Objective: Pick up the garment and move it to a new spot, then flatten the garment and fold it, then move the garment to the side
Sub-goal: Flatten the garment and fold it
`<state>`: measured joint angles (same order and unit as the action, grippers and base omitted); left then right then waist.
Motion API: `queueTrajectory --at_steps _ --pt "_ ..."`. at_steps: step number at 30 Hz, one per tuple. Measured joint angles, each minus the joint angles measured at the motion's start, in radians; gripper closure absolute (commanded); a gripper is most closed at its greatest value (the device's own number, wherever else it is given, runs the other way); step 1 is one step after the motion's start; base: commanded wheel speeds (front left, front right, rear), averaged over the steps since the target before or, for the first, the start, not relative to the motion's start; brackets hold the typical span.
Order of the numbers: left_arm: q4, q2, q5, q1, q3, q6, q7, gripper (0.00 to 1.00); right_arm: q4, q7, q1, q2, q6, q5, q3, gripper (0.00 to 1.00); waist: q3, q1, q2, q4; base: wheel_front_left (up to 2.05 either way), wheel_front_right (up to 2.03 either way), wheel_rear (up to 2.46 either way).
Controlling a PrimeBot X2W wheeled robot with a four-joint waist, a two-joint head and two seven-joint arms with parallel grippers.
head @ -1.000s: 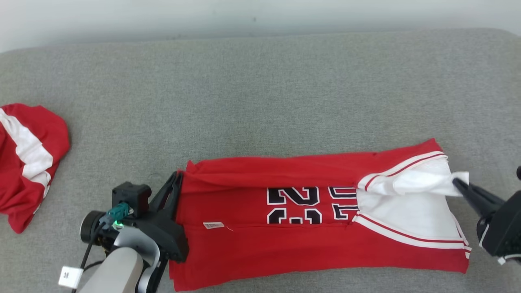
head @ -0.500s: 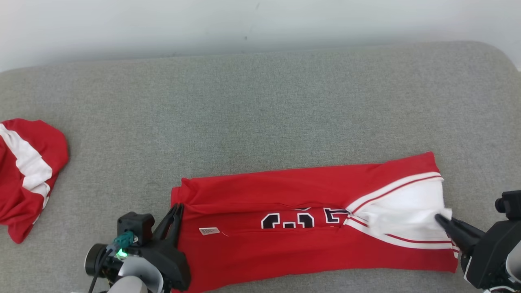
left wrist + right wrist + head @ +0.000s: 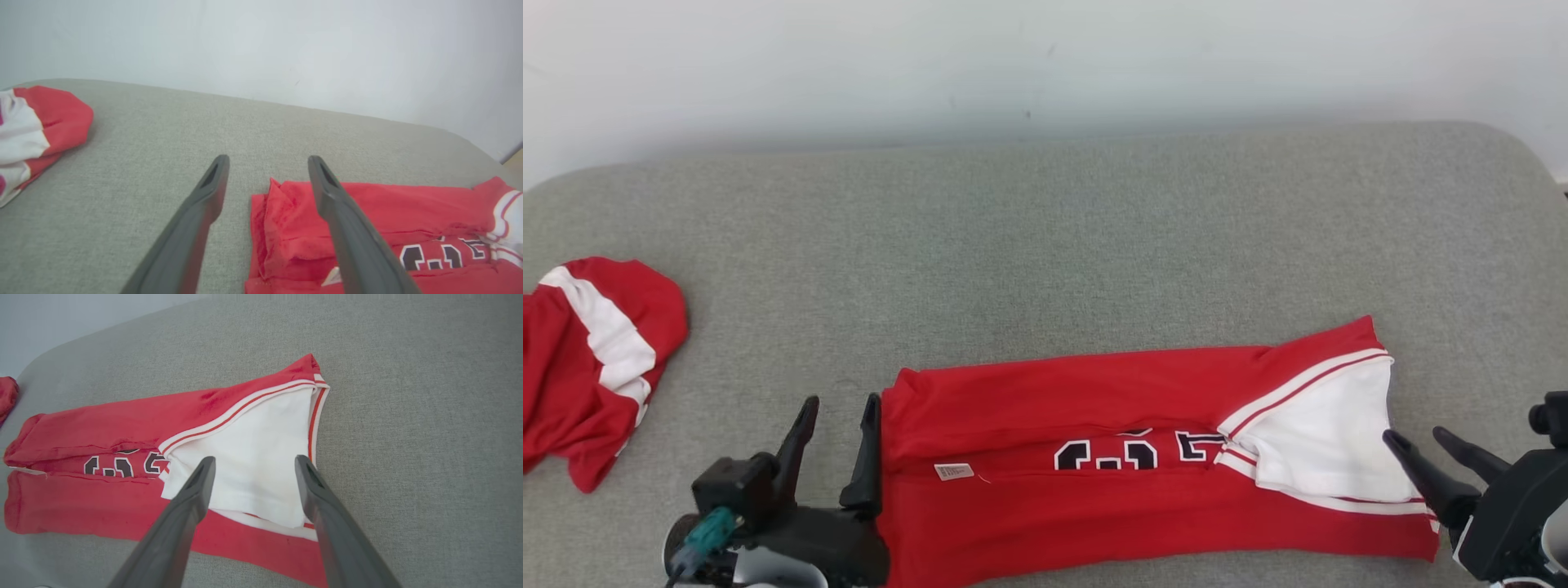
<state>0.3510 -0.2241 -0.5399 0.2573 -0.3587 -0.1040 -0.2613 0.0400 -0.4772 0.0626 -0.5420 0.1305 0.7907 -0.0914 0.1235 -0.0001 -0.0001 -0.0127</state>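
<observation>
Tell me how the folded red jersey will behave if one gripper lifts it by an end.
Probably floppy: the red jersey lies limp in soft, creased layers, so lifted by one end its folds would likely fall open. Likely light, since the cloth looks thin. Pushed, it would probably bunch rather than slide on the textured grey upholstery.

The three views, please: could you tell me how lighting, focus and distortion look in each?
Head view: even, soft light, no glare, jersey sharp. Left wrist view: wide-angle stretch, the open jaws loom large and slightly soft. Right wrist view: the white panel is bright, nearly washed out, while the cushion weave is crisp.
</observation>
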Motion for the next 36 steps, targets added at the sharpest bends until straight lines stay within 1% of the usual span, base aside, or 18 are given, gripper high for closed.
queueTrajectory --at_steps 2,6,7,10,13,15,18,19,21,26,32,36 --pt "-0.079 0.008 0.048 -0.034 0.041 0.022 0.000 0.00 0.001 -0.003 0.000 0.020 0.000 -0.002 0.026 0.00 -0.008 0.0000 0.0000 0.005 0.00 0.00 0.00" --pt "-0.180 0.050 0.115 -0.125 0.145 0.055 -0.001 0.00 0.039 -0.013 0.015 0.063 0.000 -0.022 0.074 0.00 -0.024 0.0000 0.0000 0.013 0.00 0.00 0.00" --pt "-0.200 0.063 0.124 -0.142 0.171 0.071 -0.002 0.00 0.054 -0.014 0.023 0.072 0.000 -0.030 0.089 0.00 -0.027 0.0000 0.0000 0.015 0.00 0.00 0.00" --pt "-0.246 0.107 0.160 -0.190 0.253 0.107 -0.002 0.00 0.117 -0.014 0.054 0.104 0.000 -0.065 0.129 0.00 -0.031 0.0000 0.0000 0.023 0.00 0.00 0.00" --pt "-0.285 0.142 0.193 -0.233 0.311 0.134 -0.002 0.00 0.182 -0.005 0.090 0.145 0.000 -0.099 0.172 0.00 -0.032 0.0001 0.0001 0.032 0.00 0.00 0.00" --pt "-0.300 0.157 0.208 -0.256 0.341 0.150 -0.002 0.00 0.220 0.003 0.114 0.163 0.000 -0.125 0.192 0.00 -0.030 0.0001 0.0001 0.038 0.00 0.00 0.00" --pt "-0.310 0.168 0.230 -0.279 0.368 0.161 -0.002 0.00 0.267 0.004 0.143 0.181 0.000 -0.150 0.207 0.00 -0.025 0.0002 0.0002 0.049 0.00 0.00 0.00" --pt "-0.315 0.171 0.234 -0.291 0.380 0.166 -0.002 0.00 0.302 0.007 0.160 0.189 0.000 -0.167 0.220 0.00 -0.020 0.0001 0.0002 0.055 0.00 0.00 0.00" --pt "-0.323 0.171 0.239 -0.297 0.387 0.174 -0.002 0.00 0.332 0.005 0.173 0.193 0.000 -0.179 0.223 0.00 -0.013 0.0002 0.0002 0.062 0.00 0.00 0.00" --pt "-0.338 0.173 0.226 -0.303 0.384 0.157 -0.002 0.00 0.414 0.000 0.204 0.218 0.000 -0.196 0.227 0.00 0.003 0.0001 0.0002 0.078 0.00 0.00 0.00" --pt "-0.349 0.173 0.223 -0.300 0.369 0.149 -0.002 0.00 0.505 0.012 0.229 0.240 0.000 -0.243 0.242 0.00 0.021 0.0002 0.0002 0.100 0.00 0.00 0.00" --pt "-0.351 0.173 0.223 -0.298 0.366 0.147 -0.002 0.00 0.567 0.028 0.270 0.260 0.000 -0.277 0.272 0.00 0.031 0.0002 0.0002 0.109 0.00 0.00 0.00"
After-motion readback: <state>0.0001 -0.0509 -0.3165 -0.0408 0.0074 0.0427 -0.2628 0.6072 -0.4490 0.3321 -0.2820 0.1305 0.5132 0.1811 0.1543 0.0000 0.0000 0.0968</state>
